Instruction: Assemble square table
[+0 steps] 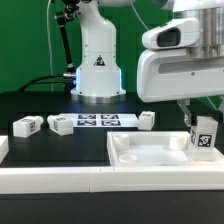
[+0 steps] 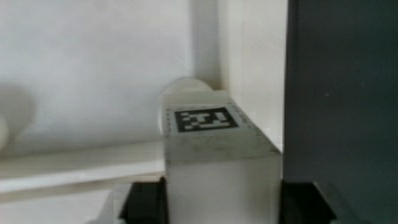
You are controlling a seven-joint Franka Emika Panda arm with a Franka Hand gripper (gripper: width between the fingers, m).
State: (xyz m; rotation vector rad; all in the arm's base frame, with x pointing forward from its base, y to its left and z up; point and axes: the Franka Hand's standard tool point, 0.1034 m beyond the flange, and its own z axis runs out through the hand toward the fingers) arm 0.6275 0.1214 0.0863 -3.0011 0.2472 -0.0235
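The pincer (image 1: 203, 122) is clamped on one leg (image 1: 204, 140), held between both fingers (image 2: 150, 203). The leg's long axis is upright. The slab (image 1: 150, 152) lies directly below it, by the rim corner at the exterior view's right; contact cannot be told. The arm comes straight down, wrist vertical. Next move, likely: turn it to screw it in
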